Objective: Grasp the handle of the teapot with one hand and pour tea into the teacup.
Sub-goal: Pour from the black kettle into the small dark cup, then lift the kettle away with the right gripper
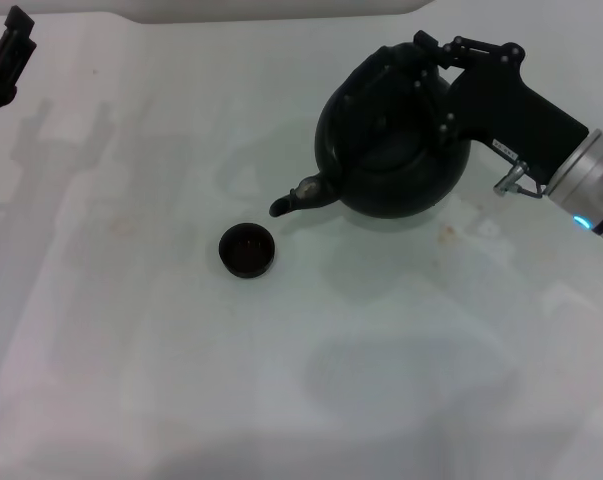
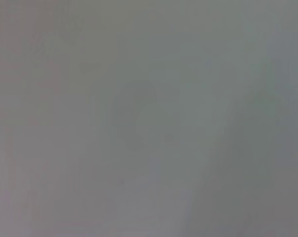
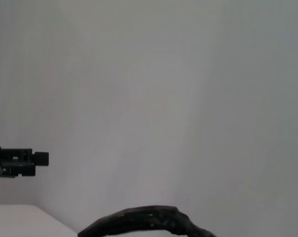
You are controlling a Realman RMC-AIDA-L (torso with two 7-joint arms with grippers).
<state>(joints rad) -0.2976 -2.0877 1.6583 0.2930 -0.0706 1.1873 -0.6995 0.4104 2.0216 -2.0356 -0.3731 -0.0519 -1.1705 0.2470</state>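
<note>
One teapot sits on the far right of the white table, its spout pointing left and near, toward the teacup just beyond its tip. Over the pot's top, the right gripper is clamped on the handle. At the far left edge, the left gripper hangs idle, its opening impossible to tell

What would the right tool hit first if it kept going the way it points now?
Nothing new: the right tool is already at the handle atop the teapot. Pushed on, it would press into that handle; past it only bare table shows, though depth is unclear.
</note>
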